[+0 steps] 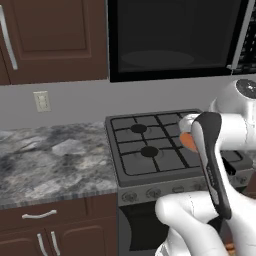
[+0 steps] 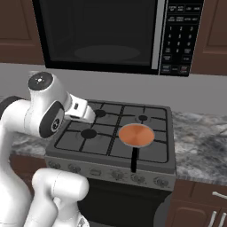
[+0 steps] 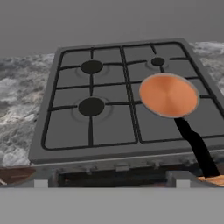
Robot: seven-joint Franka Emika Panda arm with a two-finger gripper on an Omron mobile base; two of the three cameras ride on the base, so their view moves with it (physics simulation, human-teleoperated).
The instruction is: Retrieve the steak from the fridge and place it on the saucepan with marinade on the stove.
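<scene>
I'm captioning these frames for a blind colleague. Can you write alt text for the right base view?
A saucepan of orange-brown marinade sits on the front right of a stove, its black handle toward the knobs. The white arm rises at left, and a microwave hangs above.

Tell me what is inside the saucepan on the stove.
The saucepan on the stove holds only a flat orange-brown layer, the marinade. No steak lies in it. The pan's bottom is covered by that layer.

The saucepan (image 3: 168, 95) of orange-brown marinade (image 3: 166, 92) sits on the stove's (image 3: 109, 131) front-right grate (black handle pointing toward the knobs).
</scene>
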